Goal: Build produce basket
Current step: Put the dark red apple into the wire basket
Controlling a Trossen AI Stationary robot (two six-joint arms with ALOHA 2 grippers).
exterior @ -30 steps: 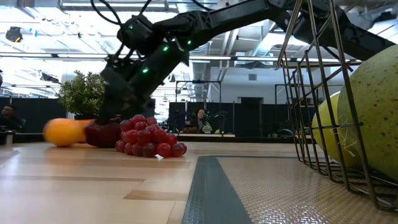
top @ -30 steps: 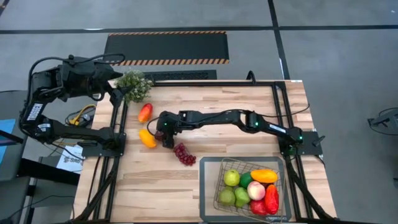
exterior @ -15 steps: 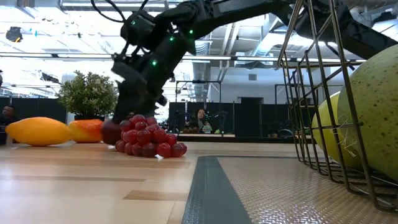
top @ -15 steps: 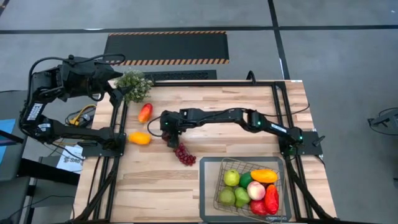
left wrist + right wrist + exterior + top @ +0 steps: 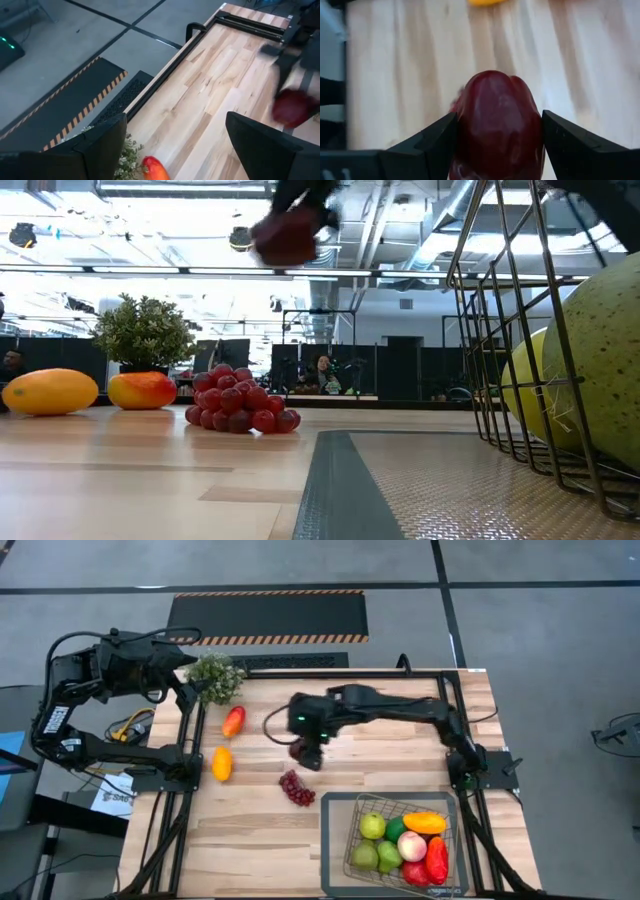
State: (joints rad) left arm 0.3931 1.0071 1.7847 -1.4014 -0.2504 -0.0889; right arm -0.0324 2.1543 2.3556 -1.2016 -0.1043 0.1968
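My right gripper [image 5: 305,753] is shut on a dark red pepper [image 5: 497,125], held high above the table's middle; the pepper also shows at the top of the low view [image 5: 288,235]. A bunch of red-purple grapes [image 5: 296,788] lies on the table just nearer than it. A yellow-orange fruit [image 5: 222,762] and a red-orange fruit [image 5: 233,721] lie at the left. The wire basket [image 5: 338,840] at the near right holds several green, pink, orange and red fruits. My left gripper [image 5: 175,150] is open and empty, above the table's far left corner. My right gripper pinches the dark red pepper by its two opposite sides [image 5: 462,125] between its two fingers [image 5: 432,142]. The fingers come from above, pointing down. The pepper is lifted clear of the table, well above the grapes [image 5: 238,405].
A bushy green potted plant [image 5: 215,677] stands at the far left corner, close to my left gripper. A dark frame runs along the table's edges [image 5: 440,690]. The basket's wire wall [image 5: 500,330] fills the right of the low view. Mostly a grey-edged mat lies between grapes and basket.
My right gripper has taken the dark red pepper up off the table and gone up and toward the right edge with it. The yellow-orange fruit has slid a little toward the left edge and turned about. The grapes have stayed where they were.
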